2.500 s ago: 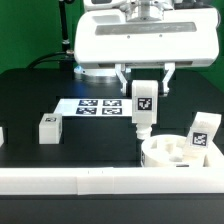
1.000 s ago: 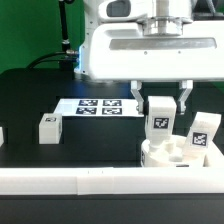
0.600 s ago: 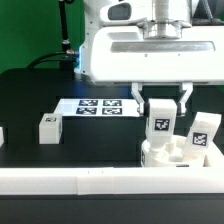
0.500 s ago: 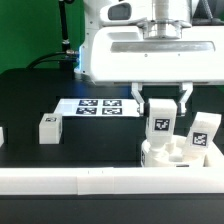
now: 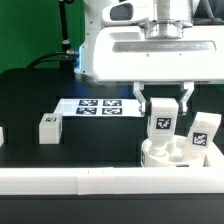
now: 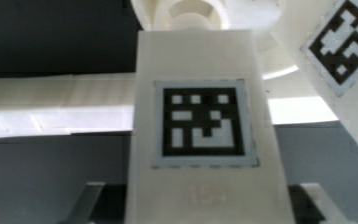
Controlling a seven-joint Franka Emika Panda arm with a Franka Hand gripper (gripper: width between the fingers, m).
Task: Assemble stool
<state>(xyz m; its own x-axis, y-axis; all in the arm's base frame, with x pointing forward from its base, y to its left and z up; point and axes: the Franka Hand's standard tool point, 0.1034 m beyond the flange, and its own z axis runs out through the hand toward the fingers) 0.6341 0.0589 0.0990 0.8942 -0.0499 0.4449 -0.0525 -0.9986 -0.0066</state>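
My gripper (image 5: pixel 162 104) is shut on a white block leg (image 5: pixel 162 127), held upright with its tag facing the camera and its lower end at the round white seat (image 5: pixel 177 157). A second leg (image 5: pixel 203 134) stands tilted in the seat on the exterior view's right. A third leg (image 5: pixel 48 127) lies loose on the black table at the left. In the wrist view the held leg (image 6: pixel 204 120) fills the middle between my gripper (image 6: pixel 202 203) fingers, with a seat recess (image 6: pixel 197 14) beyond it and the second leg's tag (image 6: pixel 345 45) beside it.
The marker board (image 5: pixel 99 106) lies flat behind the loose leg. A long white bar (image 5: pixel 90 181) runs along the front edge, just in front of the seat. A small white piece (image 5: pixel 1 135) shows at the left edge.
The gripper has carried the leg toward the exterior view's right, over the seat, and has lowered it slightly. The other parts have not moved.
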